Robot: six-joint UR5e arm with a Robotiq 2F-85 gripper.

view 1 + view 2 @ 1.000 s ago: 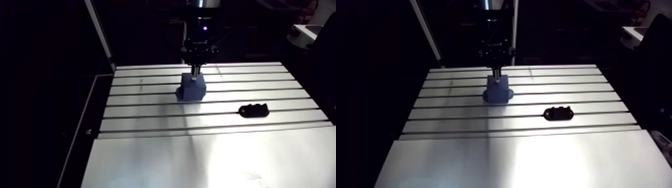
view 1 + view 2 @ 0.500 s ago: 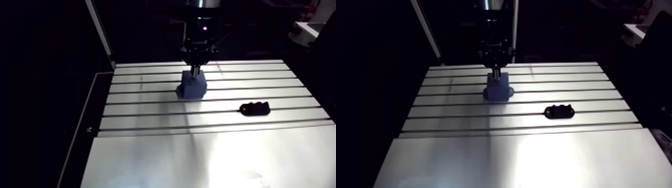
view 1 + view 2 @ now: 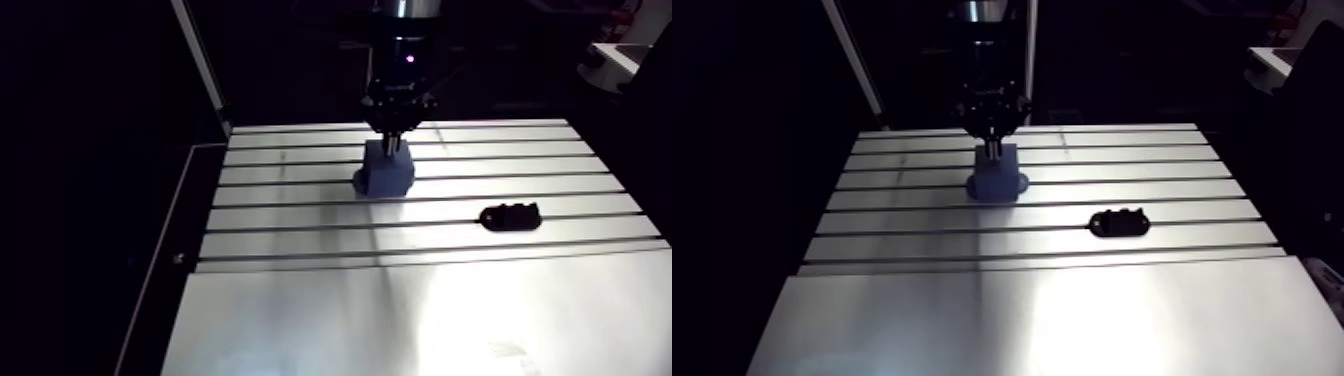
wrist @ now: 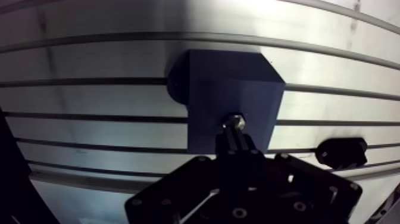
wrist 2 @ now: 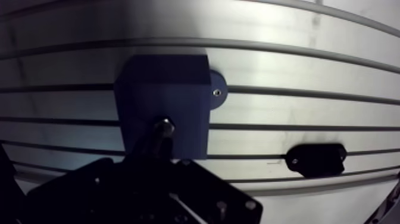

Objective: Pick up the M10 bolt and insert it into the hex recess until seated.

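Place: a robotics lab or workshop bench.
Bench: slotted aluminium table point(image 3: 400, 300), bare metal with parallel T-slots.
Fixtures: blue block point(image 3: 386, 172) at the table's 12 o'clock; small black part point(image 3: 510, 215) at 3 o'clock.

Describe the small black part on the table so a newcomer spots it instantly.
On the slotted table, find the blue block under the gripper and its bolt. In the arm view the black part lies right of it, nearer the camera, apart. It is low and oblong; the block is tall.
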